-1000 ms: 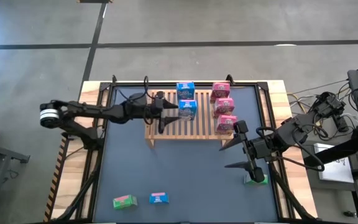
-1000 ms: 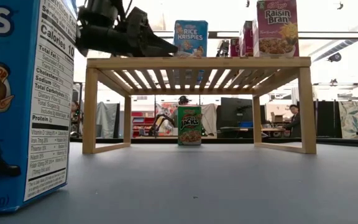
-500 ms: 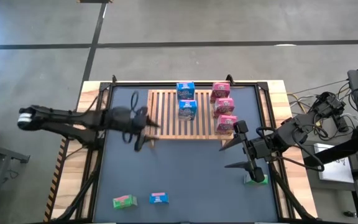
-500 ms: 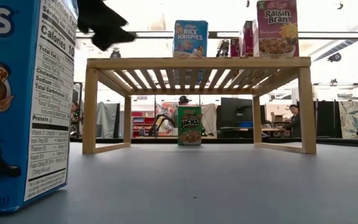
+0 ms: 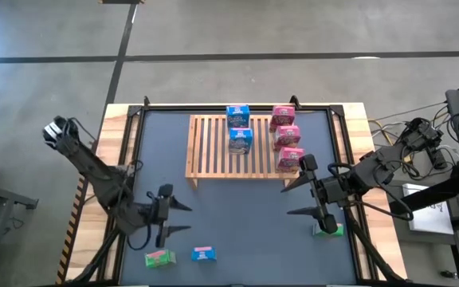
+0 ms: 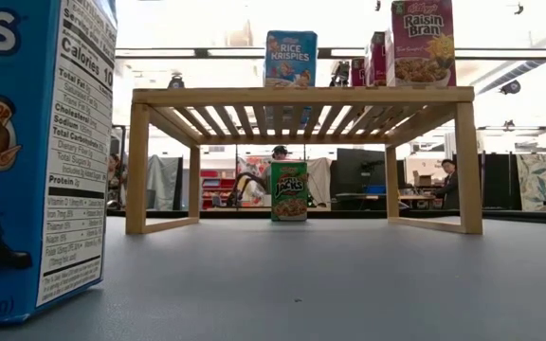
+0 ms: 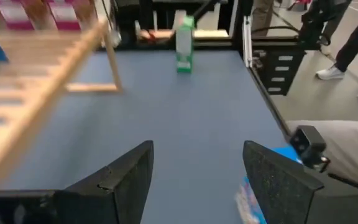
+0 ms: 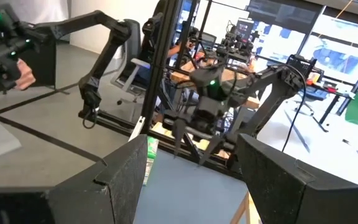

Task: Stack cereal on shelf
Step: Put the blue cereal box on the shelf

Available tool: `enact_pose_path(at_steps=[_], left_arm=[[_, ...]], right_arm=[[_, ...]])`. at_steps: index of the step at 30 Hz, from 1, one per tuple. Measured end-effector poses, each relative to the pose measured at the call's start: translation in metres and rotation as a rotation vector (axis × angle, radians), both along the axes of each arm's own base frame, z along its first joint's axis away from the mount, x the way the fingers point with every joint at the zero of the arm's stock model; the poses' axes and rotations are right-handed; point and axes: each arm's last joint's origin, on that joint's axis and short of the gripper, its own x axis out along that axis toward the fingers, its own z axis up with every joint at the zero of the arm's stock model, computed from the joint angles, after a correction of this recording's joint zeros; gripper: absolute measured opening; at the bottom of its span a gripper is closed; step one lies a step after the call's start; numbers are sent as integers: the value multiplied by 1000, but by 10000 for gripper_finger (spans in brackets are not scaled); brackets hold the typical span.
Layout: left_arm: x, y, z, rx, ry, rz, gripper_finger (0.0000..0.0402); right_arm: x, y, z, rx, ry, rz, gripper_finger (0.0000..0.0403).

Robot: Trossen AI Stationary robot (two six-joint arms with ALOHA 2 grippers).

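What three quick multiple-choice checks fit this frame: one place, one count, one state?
1. Where are the pink boxes?
A. On the shelf's right end
B. On the tabletop at the front
C. In a gripper

2. How many blue boxes stand on the shelf?
A. One
B. Two
C. Three

3. What state is the left gripper in?
A. Open, empty
B. Shut on a green box
C. Shut on a pink box

Key: A, the pink boxes line the shelf at its right end; B, two blue boxes stand mid-shelf; A, the left gripper hangs spread over bare tabletop.
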Motion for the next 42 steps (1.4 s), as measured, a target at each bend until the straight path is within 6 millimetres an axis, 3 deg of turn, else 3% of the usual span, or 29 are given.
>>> enact_pose_path(at_steps=[6, 12, 20, 25, 28, 35, 42], left_arm=[[12, -21, -22, -126, 59, -38, 231], [28, -44, -25, -230, 27, -135, 231], [54, -83, -9, -33, 281, -105, 231], [71, -104, -11, 104, 490, -24, 231], [77, -115, -12, 130, 527, -8, 231], [74, -118, -14, 73, 545, 33, 270], [63, -108, -38, 20, 571, 100, 326]], right_arm=[[0, 0, 0, -3, -1, -1, 235], [0, 0, 0, -7, -2, -1, 235], [0, 0, 0, -11, -1, 0, 235], [1, 0, -3, -16, 7, 0, 235], [1, 1, -6, -16, 13, 0, 235], [2, 1, -11, -9, 24, 0, 235], [3, 2, -12, 9, 12, 0, 235]])
